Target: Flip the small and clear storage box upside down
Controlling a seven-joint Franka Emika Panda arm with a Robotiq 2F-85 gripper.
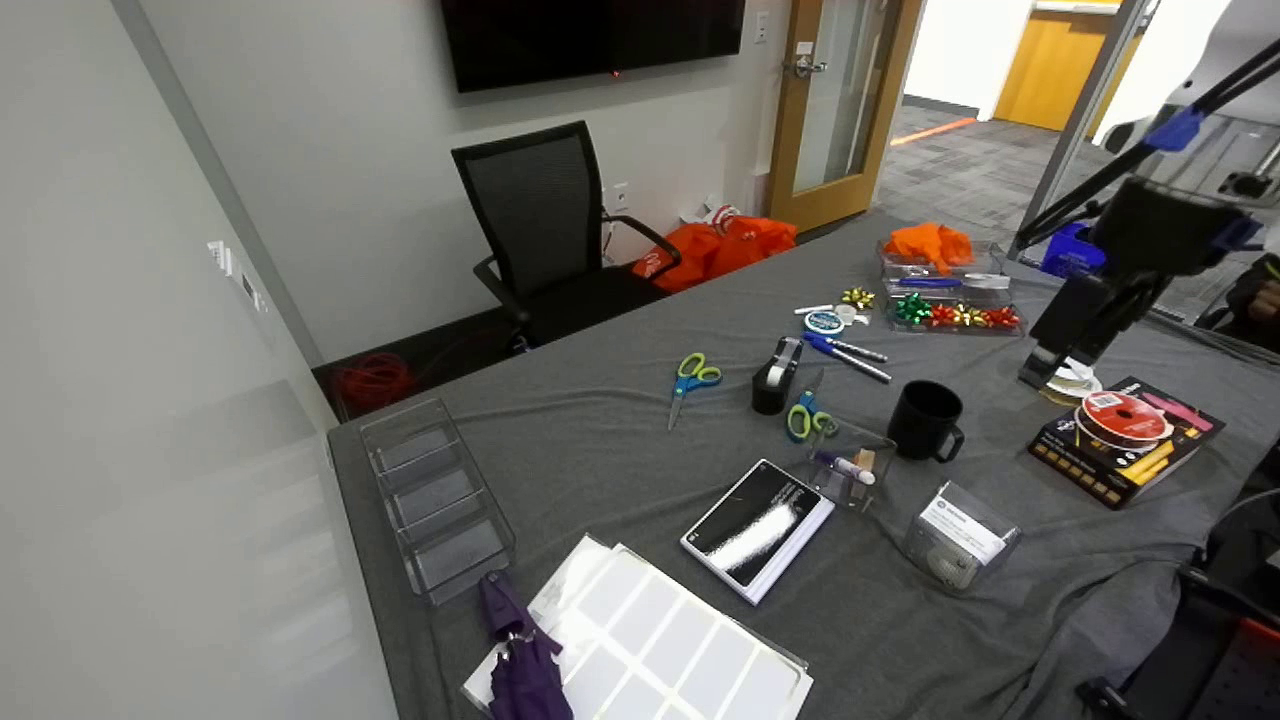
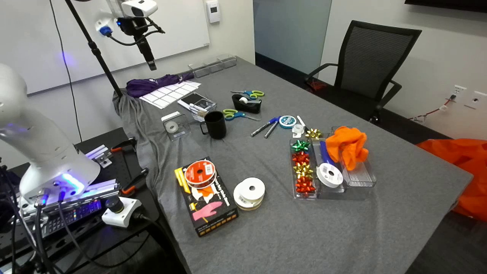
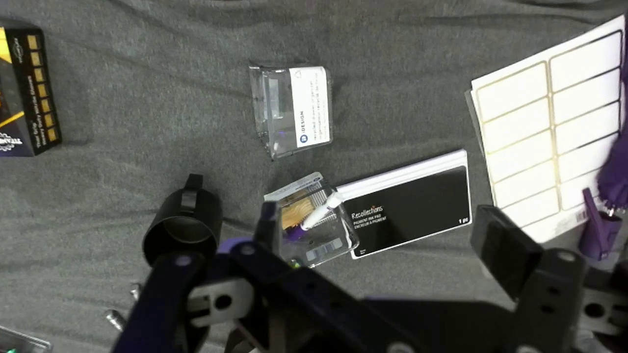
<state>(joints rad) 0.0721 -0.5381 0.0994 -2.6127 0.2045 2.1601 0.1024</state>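
The small clear storage box (image 3: pixel 274 105) sits on the grey cloth in the upper middle of the wrist view, with a white printed label on one face. It also shows in both exterior views (image 1: pixel 962 537) (image 2: pixel 177 127), beside the black cup. A round pale shape shows through its wall there; I cannot tell which side of the box is open. My gripper (image 3: pixel 382 228) is open and empty, its fingers wide apart. It hangs raised above the table in both exterior views (image 1: pixel 1042 368) (image 2: pixel 152 65), apart from the box.
A black cup (image 1: pixel 924 420), another clear box (image 3: pixel 319 245) holding a marker and brush, and a black ink pad (image 3: pixel 407 211) stand close by. White label sheets (image 3: pixel 520 108), a glove box (image 1: pixel 1125 440) with a ribbon spool, scissors (image 1: pixel 692 380) and a tape dispenser (image 1: pixel 776 378) lie around.
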